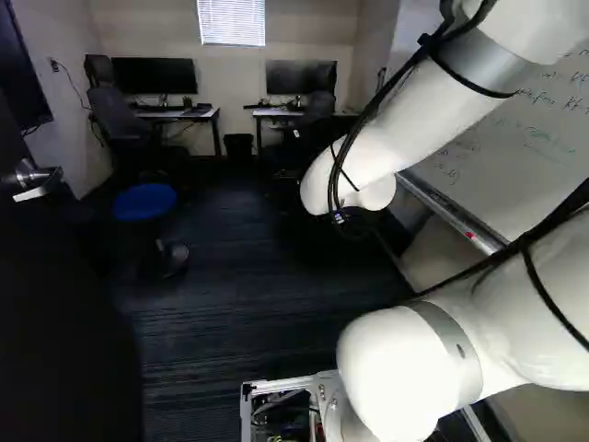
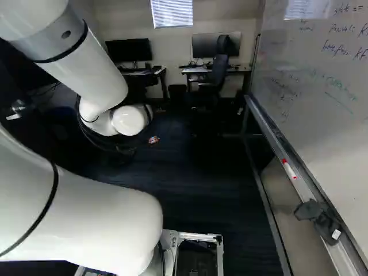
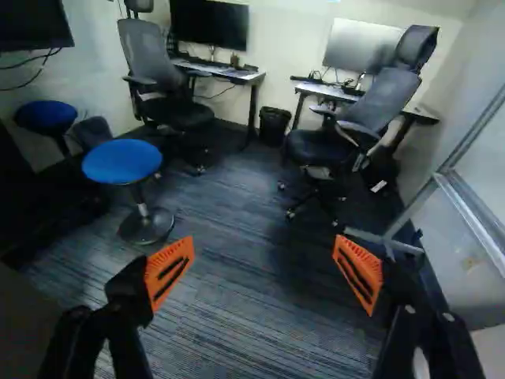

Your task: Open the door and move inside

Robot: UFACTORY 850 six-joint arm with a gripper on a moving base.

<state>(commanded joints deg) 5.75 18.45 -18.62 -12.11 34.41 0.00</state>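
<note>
Door (image 1: pixel 64 304) stands open at the left of the left base view, its handle (image 1: pixel 39 181) untouched; we judge the opening done and entry in hand. Right of it, ahead, stands a blue stool (image 1: pixel 144 202). Our pincer (image 3: pixel 263 270) is spread wide, gripping nothing. Next we should drive forward, with door and stool to our left, whiteboard (image 1: pixel 534 138) to our right.
</note>
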